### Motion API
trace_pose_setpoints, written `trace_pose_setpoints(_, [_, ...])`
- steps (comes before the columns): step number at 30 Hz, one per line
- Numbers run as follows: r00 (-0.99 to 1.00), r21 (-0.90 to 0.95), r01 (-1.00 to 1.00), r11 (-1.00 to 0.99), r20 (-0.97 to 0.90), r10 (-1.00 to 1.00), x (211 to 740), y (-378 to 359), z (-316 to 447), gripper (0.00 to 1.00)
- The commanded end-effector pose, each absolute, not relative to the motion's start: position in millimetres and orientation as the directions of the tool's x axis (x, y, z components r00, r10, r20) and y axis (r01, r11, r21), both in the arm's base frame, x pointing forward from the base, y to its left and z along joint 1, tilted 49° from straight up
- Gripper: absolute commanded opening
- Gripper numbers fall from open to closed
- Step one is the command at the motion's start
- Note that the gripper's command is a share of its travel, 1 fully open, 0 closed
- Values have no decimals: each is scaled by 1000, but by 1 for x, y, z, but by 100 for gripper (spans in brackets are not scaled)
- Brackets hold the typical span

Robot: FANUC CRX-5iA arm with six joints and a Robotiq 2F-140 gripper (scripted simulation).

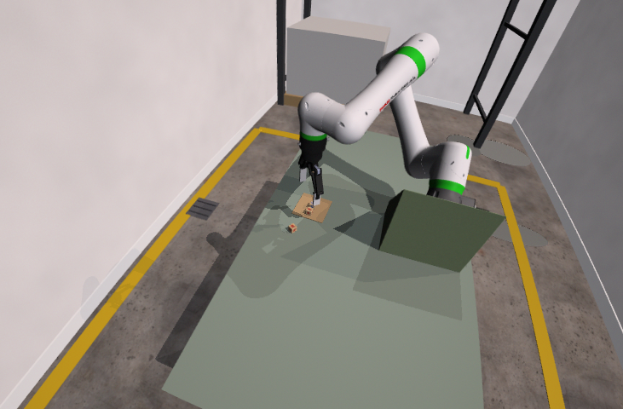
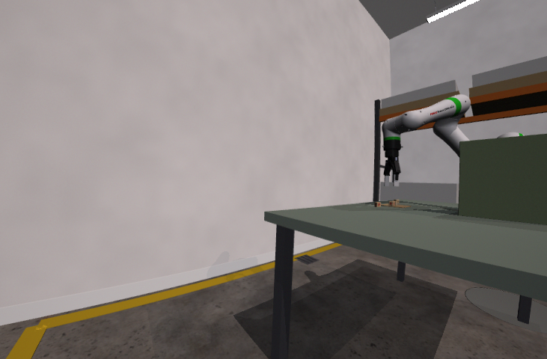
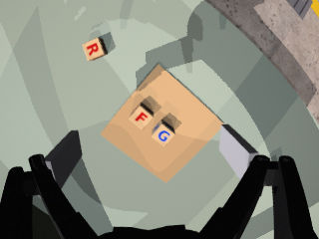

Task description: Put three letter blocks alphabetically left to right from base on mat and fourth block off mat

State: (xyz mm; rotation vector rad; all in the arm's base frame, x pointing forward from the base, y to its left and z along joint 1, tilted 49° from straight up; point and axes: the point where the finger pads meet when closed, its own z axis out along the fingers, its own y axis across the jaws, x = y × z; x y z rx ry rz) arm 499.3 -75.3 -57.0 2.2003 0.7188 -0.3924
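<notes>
The wooden mat (image 1: 324, 215) (image 3: 165, 171) lies flat on the table. Block F (image 1: 308, 210) (image 3: 141, 118) and block G (image 3: 163, 134) lie on it with their letters on top, F to the left of G in the wrist view, with a small gap. In the top view, G is mostly hidden behind F and a fingertip. Block R (image 1: 292, 228) (image 2: 377, 204) (image 3: 93, 49) lies off the mat on the table, its letter on top and turned against the other two. My gripper (image 1: 309, 188) (image 2: 391, 182) (image 3: 150, 140) is open and empty, above the mat area. The fourth block cannot be made out.
A large dark green box (image 1: 442, 231) (image 2: 509, 177) stands on the green table (image 1: 331, 347) (image 2: 367, 218) between the mat and the robot's base side in the top view. The table edge beside the wall runs past block R and the mat.
</notes>
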Motion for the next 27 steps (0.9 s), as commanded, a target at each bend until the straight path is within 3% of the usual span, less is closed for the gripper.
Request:
trace_pose_setpoints(1, [870,647,492,-582,-398,292,501,-72,-61,100])
trace_pose_setpoints(27, [993,758,-108,-643,54,-103,510,-57,-81,100])
